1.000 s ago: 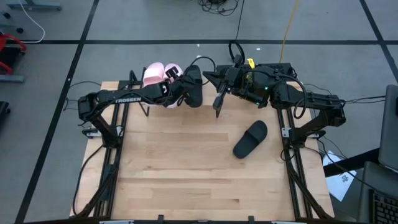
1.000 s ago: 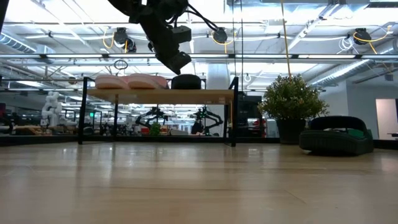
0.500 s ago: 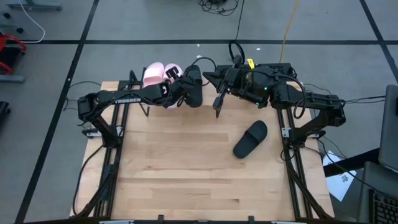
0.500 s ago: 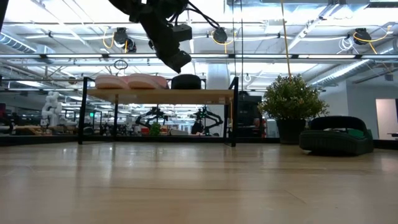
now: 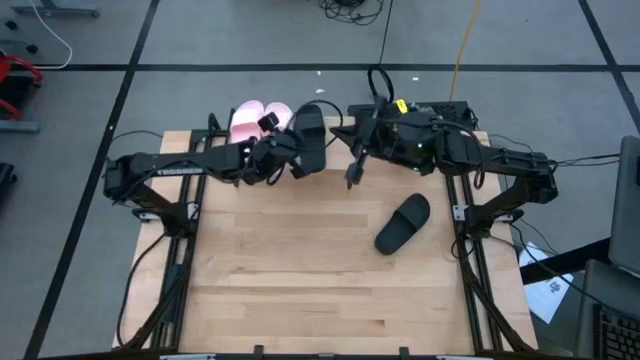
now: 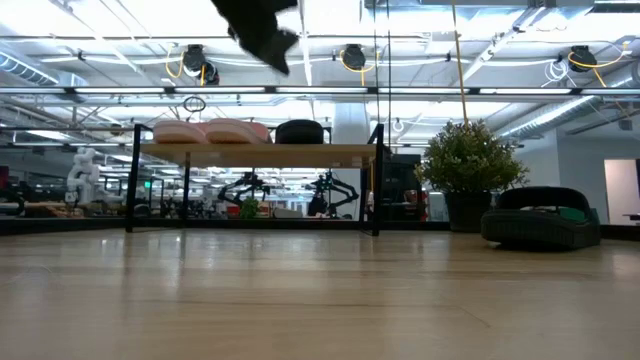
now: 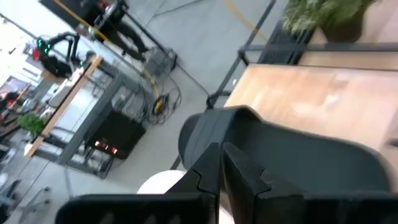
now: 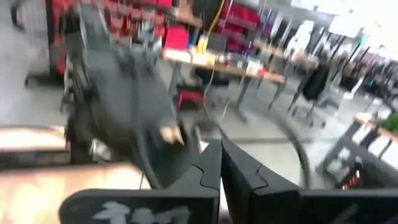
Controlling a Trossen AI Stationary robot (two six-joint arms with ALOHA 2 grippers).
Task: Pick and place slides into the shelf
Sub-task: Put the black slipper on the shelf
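The shelf (image 6: 260, 153) stands at the table's far edge. Two pale pink slides (image 5: 258, 117) and one black slide (image 5: 311, 133) lie side by side on its plank top, soles down; in the low view they are pink (image 6: 210, 131) and black (image 6: 300, 131). The second black slide (image 5: 403, 222) lies on the tabletop at the right. My left gripper (image 5: 291, 160) is shut, raised above and just left of the shelved black slide (image 7: 292, 162), high in the low view (image 6: 272, 52). My right gripper (image 5: 351, 178) is shut and hangs beside the shelf's right end.
The shelf's plank (image 7: 311, 93) is bare to the right of the shelved black slide. The wooden tabletop (image 5: 290, 270) stretches in front of the shelf, with black frame rails along both sides. A potted plant (image 6: 468, 160) stands on the table.
My left gripper has risen a little and stayed near the shelved black slide. The slides have stayed in place. My right arm's wrist has dropped slightly.
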